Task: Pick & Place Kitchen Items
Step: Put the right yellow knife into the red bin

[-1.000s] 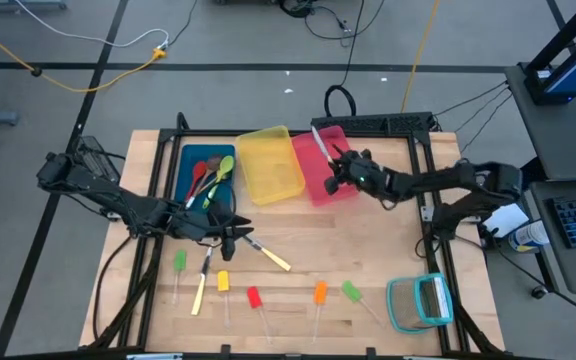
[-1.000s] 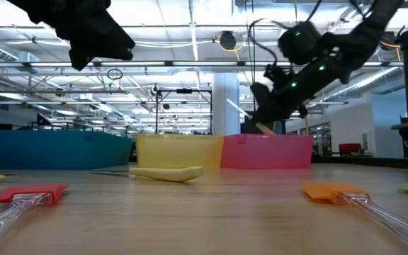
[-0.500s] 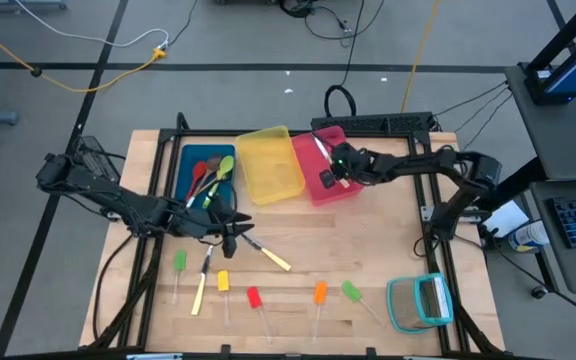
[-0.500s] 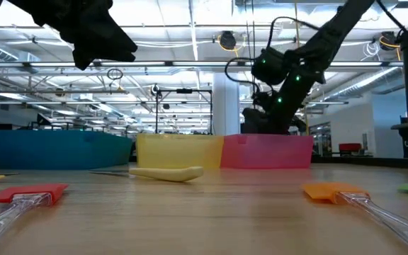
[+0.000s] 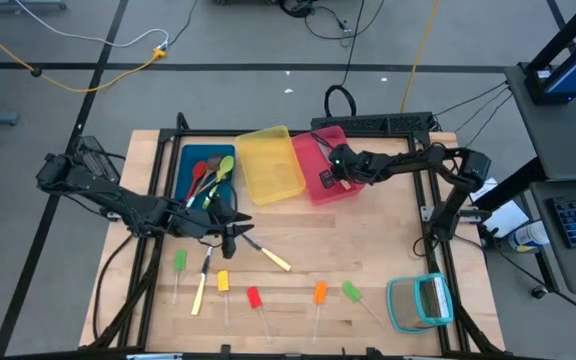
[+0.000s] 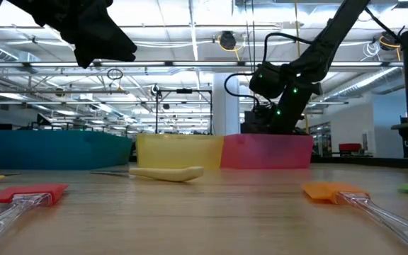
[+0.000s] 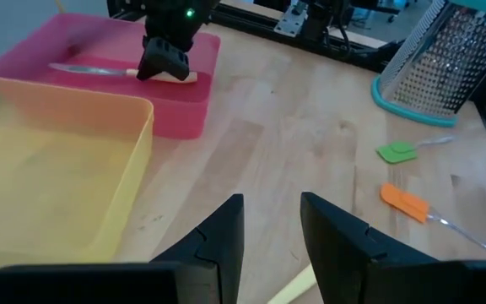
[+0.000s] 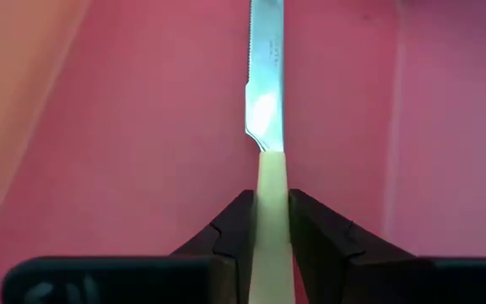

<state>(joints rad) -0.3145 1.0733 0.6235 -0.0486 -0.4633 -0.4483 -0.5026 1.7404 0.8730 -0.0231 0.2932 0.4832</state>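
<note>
A yellow-handled knife [image 7: 83, 70] lies low inside the pink bin [image 5: 313, 195], and my right gripper [image 8: 270, 198] is shut on its handle, reaching into the bin from the table's right. My left gripper [image 7: 272, 203] hovers open over the table's middle left [image 5: 233, 235], with nothing between its fingers. Just beyond it a second yellow-handled knife [image 5: 273, 258] lies flat on the wood. Spoons [image 5: 208, 175] lie in the blue bin [image 5: 183, 155]. Several clear-handled sticks with green [image 5: 180, 262], yellow [image 5: 223, 282], red [image 5: 254, 298] and orange [image 5: 320, 293] heads lie along the near side. My right gripper pinches the knife's pale yellow handle [image 8: 270, 177] between its two fingers, close to where the blade begins. The fingers slant down from the table's right and run along the knife, the blade [image 8: 266, 76] pointing on ahead. The knife lies low over the bin's floor; whether it rests there I cannot tell.
The yellow bin [image 5: 268, 165] stands between the blue and pink bins at the far side. A teal-framed grater [image 5: 420, 302] sits at the near right corner. Another green-headed stick [image 5: 351, 291] and a third yellow-handled knife [image 5: 200, 290] lie near the front.
My right gripper has moved down, tipping its fingers lower, and has carried the knife from above the pink bin down into it. The knife now lies low and nearly level inside the bin.
</note>
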